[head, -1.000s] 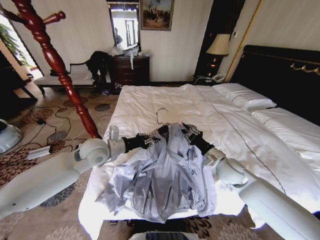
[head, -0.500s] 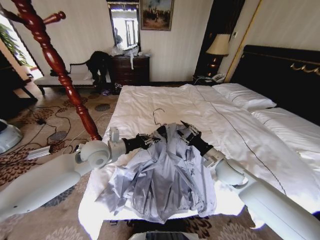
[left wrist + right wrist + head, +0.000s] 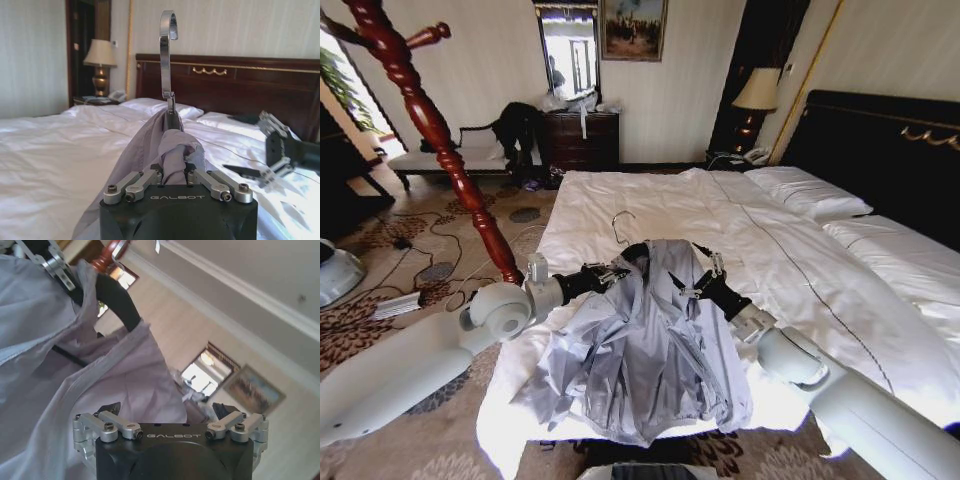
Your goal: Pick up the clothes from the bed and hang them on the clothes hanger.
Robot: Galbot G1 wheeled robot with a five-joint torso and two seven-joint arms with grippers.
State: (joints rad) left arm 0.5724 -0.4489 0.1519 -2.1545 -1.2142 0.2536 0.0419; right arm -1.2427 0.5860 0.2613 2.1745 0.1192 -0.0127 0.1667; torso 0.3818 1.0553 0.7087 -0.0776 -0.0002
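Note:
The clothes, a light grey jacket (image 3: 640, 350), lie crumpled on the near part of the bed (image 3: 620, 200). The jacket sits on a black hanger with a metal hook (image 3: 619, 225), and its collar end is raised off the sheet. My left gripper (image 3: 617, 272) is shut on the jacket's shoulder over that hanger, with the fabric bunched between its fingers (image 3: 173, 172). My right gripper (image 3: 692, 283) stands open just beside the other shoulder, nothing between its fingertips (image 3: 167, 412). The clothes hanger, a tall turned wooden stand (image 3: 430, 120), rises left of the bed.
A dark headboard (image 3: 890, 140) and pillows (image 3: 810, 190) are at the right. A lamp (image 3: 757, 95) stands in the far corner. A dresser (image 3: 580, 140) and a bench with a black garment (image 3: 515, 125) line the far wall. Cables (image 3: 420, 250) lie on the carpet at the left.
My right gripper has let go of the jacket's shoulder and drawn back a little, now open. My left gripper has moved the hanger end, hook included, slightly left and up.

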